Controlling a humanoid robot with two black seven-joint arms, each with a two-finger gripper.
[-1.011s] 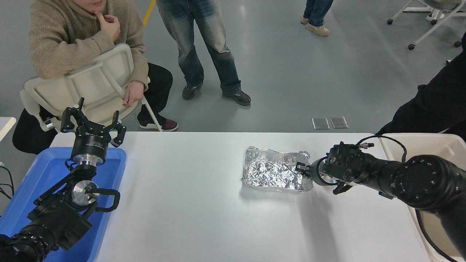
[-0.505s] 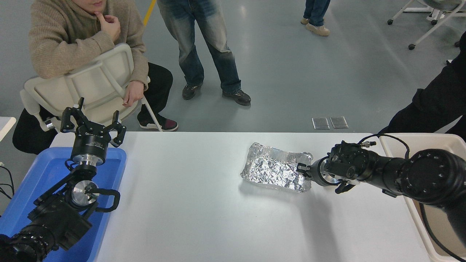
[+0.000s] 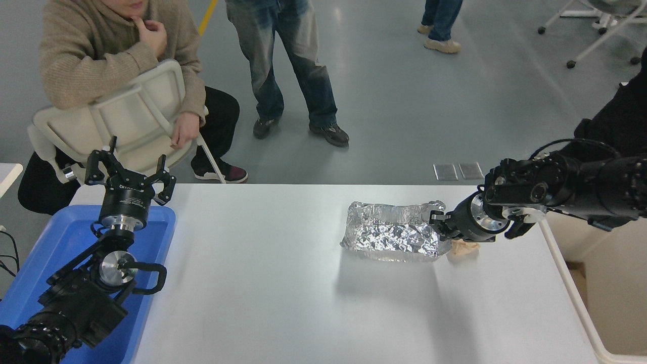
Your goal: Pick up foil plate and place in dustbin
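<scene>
Head view, right gripper [image 3: 438, 222] clenched on the right rim of the foil plate [image 3: 391, 236], plate lifted off the white table [image 3: 263, 283], paper ball [image 3: 464, 247] just beside, dustbin [image 3: 571, 283] at right, left gripper [image 3: 129, 174] parked with fingers spread above the blue tray [image 3: 55, 242].

From my feed the scene is evenly bright, lit from overhead — the grey floor [image 3: 404, 101] shows soft reflections. The foil plate [image 3: 391, 235] glints hard and casts a soft shadow on the white table [image 3: 263, 283]. Focus is sharp throughout — the black arms perhaps lose detail.
</scene>
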